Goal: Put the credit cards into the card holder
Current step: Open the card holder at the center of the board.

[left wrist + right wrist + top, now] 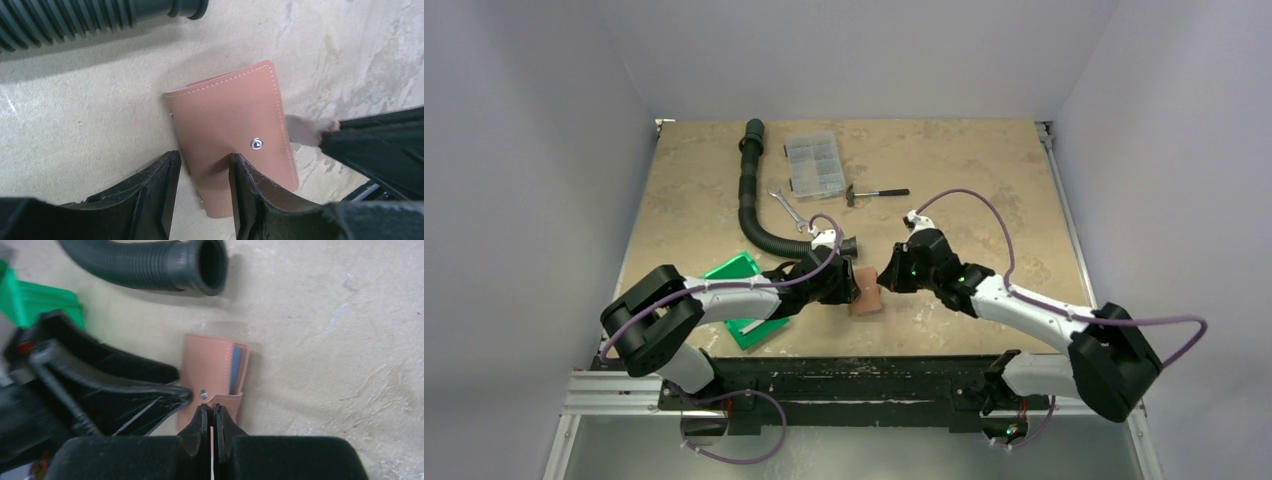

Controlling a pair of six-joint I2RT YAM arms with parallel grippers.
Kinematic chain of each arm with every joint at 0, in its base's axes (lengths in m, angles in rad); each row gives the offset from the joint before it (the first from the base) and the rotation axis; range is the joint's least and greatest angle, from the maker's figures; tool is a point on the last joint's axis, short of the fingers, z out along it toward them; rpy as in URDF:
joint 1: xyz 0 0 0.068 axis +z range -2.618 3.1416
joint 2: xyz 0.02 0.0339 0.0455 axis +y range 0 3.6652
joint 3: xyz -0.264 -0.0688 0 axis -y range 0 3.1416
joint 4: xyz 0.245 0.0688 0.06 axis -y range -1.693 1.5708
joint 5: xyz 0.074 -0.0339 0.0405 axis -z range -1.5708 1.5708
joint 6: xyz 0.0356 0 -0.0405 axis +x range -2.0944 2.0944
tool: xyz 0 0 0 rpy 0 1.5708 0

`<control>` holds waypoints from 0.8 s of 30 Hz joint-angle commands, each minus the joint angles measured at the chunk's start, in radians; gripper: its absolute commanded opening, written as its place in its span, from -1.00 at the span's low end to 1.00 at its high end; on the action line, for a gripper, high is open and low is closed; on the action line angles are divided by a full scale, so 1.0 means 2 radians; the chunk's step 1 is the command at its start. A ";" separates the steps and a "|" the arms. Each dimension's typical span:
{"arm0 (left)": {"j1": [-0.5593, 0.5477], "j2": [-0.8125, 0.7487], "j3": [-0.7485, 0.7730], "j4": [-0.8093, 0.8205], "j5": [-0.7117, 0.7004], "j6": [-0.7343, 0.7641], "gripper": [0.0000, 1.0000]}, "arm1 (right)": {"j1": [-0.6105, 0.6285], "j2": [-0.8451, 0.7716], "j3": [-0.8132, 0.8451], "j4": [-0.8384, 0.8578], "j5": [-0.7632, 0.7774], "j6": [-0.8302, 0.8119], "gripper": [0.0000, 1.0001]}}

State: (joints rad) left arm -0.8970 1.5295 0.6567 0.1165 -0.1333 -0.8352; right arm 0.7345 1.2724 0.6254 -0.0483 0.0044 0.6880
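The card holder (866, 300) (230, 125) (207, 365), a reddish-brown wallet with a silver snap, lies on the table between both arms. My left gripper (848, 284) (202, 165) is open, its right finger (260, 190) resting on the holder's face and its left finger off the holder's edge. My right gripper (887, 277) (210, 412) is shut on a thin flap at the holder's near edge, which curls up there. A blue strip (235, 369) shows inside the holder; card or lining, I cannot tell. No loose credit cards are in view.
A black ribbed hose (749, 200) (75, 20) (150, 262) ends just behind the holder. A green bin (742, 290) (40, 302) sits under the left arm. Farther back lie a clear compartment box (814, 163), a wrench (789, 210) and a hammer (879, 192).
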 commanded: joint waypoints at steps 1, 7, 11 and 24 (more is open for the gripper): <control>0.001 -0.014 -0.009 0.001 0.009 0.011 -0.06 | -0.005 -0.078 0.006 0.027 -0.081 0.008 -1.00; 0.011 -0.081 -0.003 -0.025 0.042 0.045 0.31 | -0.006 -0.106 0.002 0.033 -0.139 0.011 -1.00; 0.014 -0.105 -0.003 -0.033 0.043 0.036 0.47 | -0.006 -0.097 -0.012 0.046 -0.126 0.018 -1.00; 0.014 -0.079 -0.016 -0.001 0.064 0.004 0.27 | -0.048 -0.126 -0.026 -0.062 -0.006 0.016 -1.00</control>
State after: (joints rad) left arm -0.8711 1.3510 0.6418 0.0505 -0.0246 -0.8013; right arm 0.7048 1.0752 0.5858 -0.0460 -0.1680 0.7261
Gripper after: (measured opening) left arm 0.651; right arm 0.037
